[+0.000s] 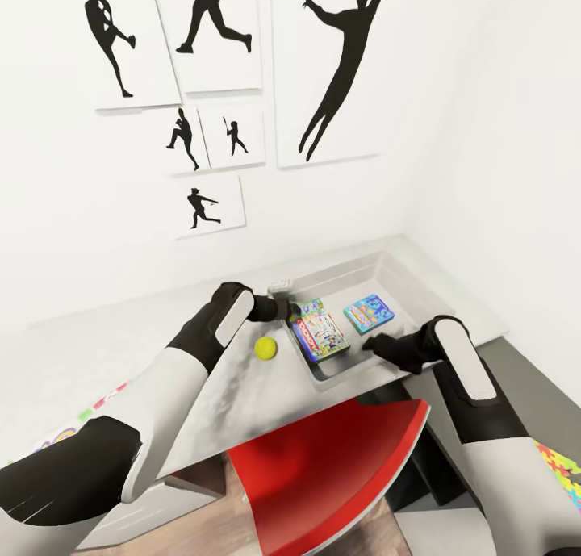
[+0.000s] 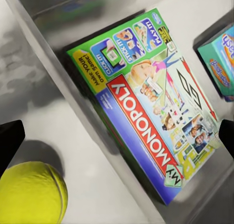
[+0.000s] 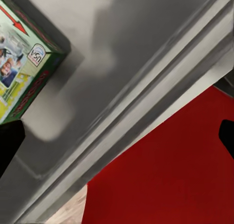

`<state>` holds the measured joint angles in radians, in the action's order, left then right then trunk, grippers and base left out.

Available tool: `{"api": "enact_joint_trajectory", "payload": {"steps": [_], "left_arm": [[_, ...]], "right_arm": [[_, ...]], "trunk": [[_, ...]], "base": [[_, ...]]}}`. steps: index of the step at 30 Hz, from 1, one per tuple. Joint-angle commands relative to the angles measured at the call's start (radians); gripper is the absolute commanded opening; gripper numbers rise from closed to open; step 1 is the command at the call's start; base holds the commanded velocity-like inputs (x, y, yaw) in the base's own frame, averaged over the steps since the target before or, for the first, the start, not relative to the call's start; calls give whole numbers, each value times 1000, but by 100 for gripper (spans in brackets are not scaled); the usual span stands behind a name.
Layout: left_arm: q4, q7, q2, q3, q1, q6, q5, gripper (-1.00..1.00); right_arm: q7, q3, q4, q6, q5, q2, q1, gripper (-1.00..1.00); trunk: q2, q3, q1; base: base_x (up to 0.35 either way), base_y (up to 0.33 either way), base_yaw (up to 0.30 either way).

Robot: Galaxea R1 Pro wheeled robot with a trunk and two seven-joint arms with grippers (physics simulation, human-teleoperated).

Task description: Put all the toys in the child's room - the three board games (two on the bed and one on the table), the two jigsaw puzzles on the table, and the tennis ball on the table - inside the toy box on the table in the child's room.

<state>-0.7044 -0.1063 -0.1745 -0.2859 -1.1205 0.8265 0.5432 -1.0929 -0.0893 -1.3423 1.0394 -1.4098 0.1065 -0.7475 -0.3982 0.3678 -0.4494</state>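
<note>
Head view: a grey table (image 1: 242, 378) runs from the lower left toward the right of the frame, with the open toy box (image 1: 379, 269) set at its right end, just below centre right. Inside the box lies the Monopoly board game (image 1: 320, 332), flat and face up, its long axis running from upper left to lower right of the frame; a second board game (image 1: 369, 313) in teal lies flat just to its right, apart from it. In the left wrist view the Monopoly box (image 2: 151, 104) sits diagonally, its title strip running from the centre toward the lower right, close against the box's near wall, and the teal game (image 2: 222, 60) shows at the right edge. The tennis ball (image 1: 265, 347) rests on the table just left of the toy box's outer wall, and at lower left of the left wrist view (image 2: 30, 193). The left claw (image 1: 284, 307) hovers at the box's upper-left corner, over the wall between ball and Monopoly game; its dark fingertips (image 2: 9, 141) sit at opposite edges of the wrist frame, spread wide and holding nothing. The right claw (image 1: 373, 345) hangs over the box's near rim; its fingertips (image 3: 9, 143) are likewise spread apart and empty. A red chair (image 1: 339, 467) stands below the table edge. Silhouette posters (image 1: 331, 64) hang on the wall.
</note>
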Motion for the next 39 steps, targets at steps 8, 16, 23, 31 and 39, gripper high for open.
{"api": "enact_joint_trajectory", "payload": {"steps": [8,16,23,31,39], "left_arm": [[-9,-10,0,3,-1,9,11,100],[-13,-10,0,9,-1,25,12,100],[-51,-9,0,104,0,82,12,100],[-189,51,61,224,6,200,12,100],[-251,299,246,246,12,221,27,100]], "right_arm": [[-12,0,-47,5,-8,2,-1,100],[-14,4,-106,8,-8,6,0,100],[-15,13,-170,7,-8,17,9,100],[-14,76,-219,8,-33,23,12,100],[-13,96,-235,8,-172,72,18,100]], "trunk": [[-2,-9,-1],[-2,-22,-1],[-2,-33,-1],[-2,-45,-1],[-2,-58,-1]], "base": [[0,0,0],[0,0,0],[0,0,0],[0,0,0],[0,0,0]]}}
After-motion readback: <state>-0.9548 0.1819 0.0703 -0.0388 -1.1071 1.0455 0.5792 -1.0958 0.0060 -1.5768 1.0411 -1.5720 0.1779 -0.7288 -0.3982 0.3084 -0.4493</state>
